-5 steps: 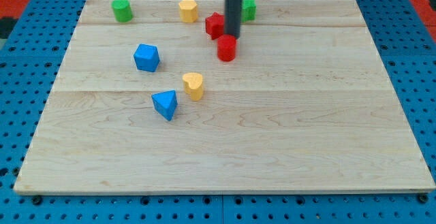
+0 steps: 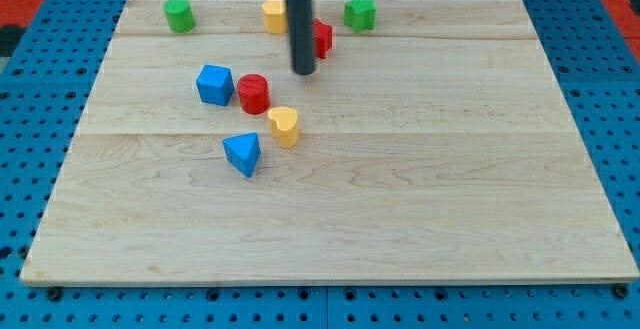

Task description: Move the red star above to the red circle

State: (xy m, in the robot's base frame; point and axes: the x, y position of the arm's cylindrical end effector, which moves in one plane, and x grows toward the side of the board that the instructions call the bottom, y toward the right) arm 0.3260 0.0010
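Note:
The red star (image 2: 321,37) lies near the view's top, partly hidden behind my rod. The red circle (image 2: 254,93) sits lower and to the left, beside the blue cube (image 2: 215,84). My tip (image 2: 304,70) is just below the red star's left edge and to the upper right of the red circle, apart from the circle.
A yellow block (image 2: 274,14) and a green block (image 2: 360,12) flank the red star at the top. A green cylinder (image 2: 179,14) stands at the top left. A yellow heart (image 2: 284,126) and a blue triangle (image 2: 242,153) lie below the red circle.
The red circle has moved left and down, from under the red star to beside the blue cube. My rod has moved left. The red star has hardly moved.

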